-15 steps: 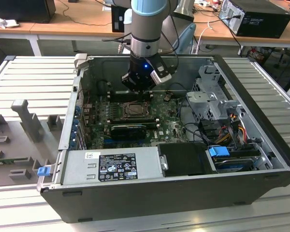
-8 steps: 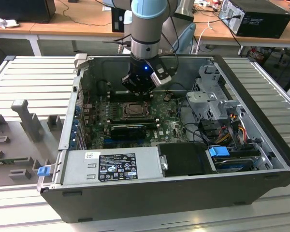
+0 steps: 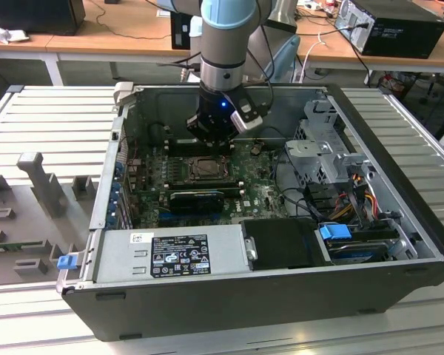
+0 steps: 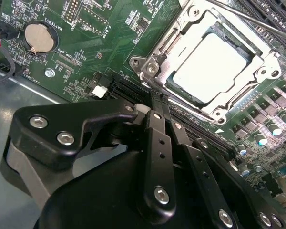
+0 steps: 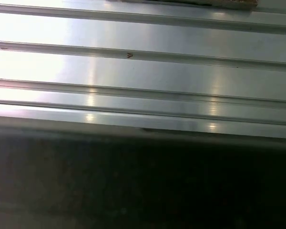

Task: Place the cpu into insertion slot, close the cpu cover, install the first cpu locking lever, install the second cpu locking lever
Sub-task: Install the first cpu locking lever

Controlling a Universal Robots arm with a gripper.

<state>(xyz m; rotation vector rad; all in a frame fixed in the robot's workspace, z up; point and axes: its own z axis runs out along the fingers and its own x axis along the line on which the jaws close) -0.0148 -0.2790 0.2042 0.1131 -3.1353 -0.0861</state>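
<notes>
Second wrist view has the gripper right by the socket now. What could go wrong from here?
1. The cpu already lies in the slot under the cpu cover; a sideways nudge from the gripper could shift the cover or chip.
2. Small board components crowd around the socket, so a low pass might clip them.

My black pincer [image 4: 155,102] hangs just beside the silvery-grey metal frame cover [image 4: 178,57]; within its window lies the pale square chip [image 4: 209,67].

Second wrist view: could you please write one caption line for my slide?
Closed gripper poised beside the insertion slot, cpu seated under the closed cpu cover.
</notes>
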